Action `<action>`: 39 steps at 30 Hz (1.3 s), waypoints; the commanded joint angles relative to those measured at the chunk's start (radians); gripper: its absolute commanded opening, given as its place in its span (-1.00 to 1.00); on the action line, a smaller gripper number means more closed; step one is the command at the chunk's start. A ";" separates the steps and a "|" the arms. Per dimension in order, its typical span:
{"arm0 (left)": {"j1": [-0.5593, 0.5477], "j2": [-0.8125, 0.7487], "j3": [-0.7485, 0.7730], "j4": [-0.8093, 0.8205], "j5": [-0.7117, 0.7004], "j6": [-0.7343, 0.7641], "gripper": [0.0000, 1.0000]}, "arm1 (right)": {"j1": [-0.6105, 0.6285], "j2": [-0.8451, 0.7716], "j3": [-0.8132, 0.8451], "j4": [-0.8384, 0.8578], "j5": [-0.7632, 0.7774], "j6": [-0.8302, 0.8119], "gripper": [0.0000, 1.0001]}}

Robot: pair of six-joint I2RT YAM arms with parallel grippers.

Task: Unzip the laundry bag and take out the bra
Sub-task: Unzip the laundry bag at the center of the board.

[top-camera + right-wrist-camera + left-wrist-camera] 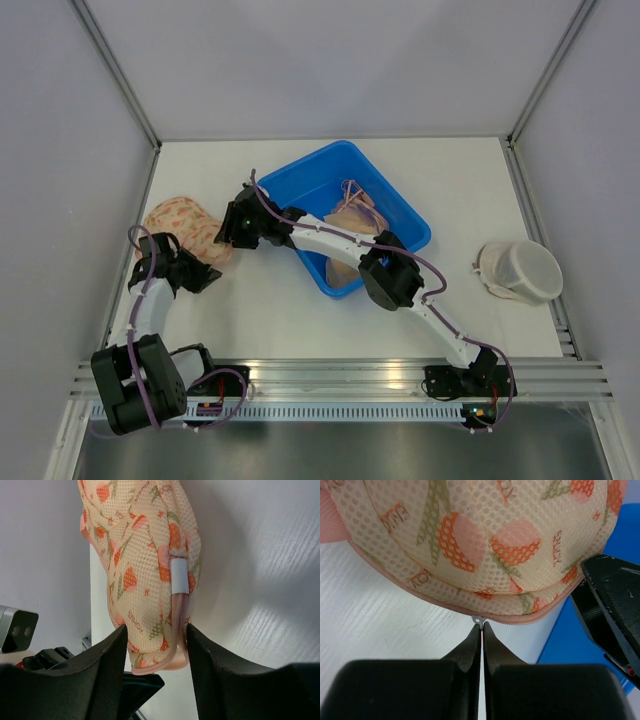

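The laundry bag (183, 226) is a peach mesh pouch with an orange print, lying at the table's left. My left gripper (481, 625) is shut on the small metal zipper pull (478, 619) at the bag's (470, 535) pink zipper edge. My right gripper (156, 630) reaches across from the right and stands open, one finger on each side of the bag's (145, 575) near end. The pink zipper (176, 625) runs close to its right finger. Mesh hides the inside of the bag, so the bra is out of view.
A blue bin (400, 200) sits mid-table behind the right arm and holds pale peach garments (350, 215) with pink straps. A white mesh container (520, 270) lies at the right. Grey walls close in the table on three sides.
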 commanded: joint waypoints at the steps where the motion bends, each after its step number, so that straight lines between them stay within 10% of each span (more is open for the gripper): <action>1: -0.007 -0.014 -0.031 0.123 0.115 -0.067 -0.96 | 0.003 -0.078 -0.016 0.018 -0.007 0.011 0.13; 20: -0.007 0.000 0.010 0.153 0.189 -0.095 -0.96 | 0.021 -0.143 -0.044 -0.205 0.158 -0.009 0.19; 39: -0.007 -0.014 -0.018 0.201 0.269 -0.119 -0.96 | 0.059 -0.170 -0.144 -0.071 0.137 0.190 0.36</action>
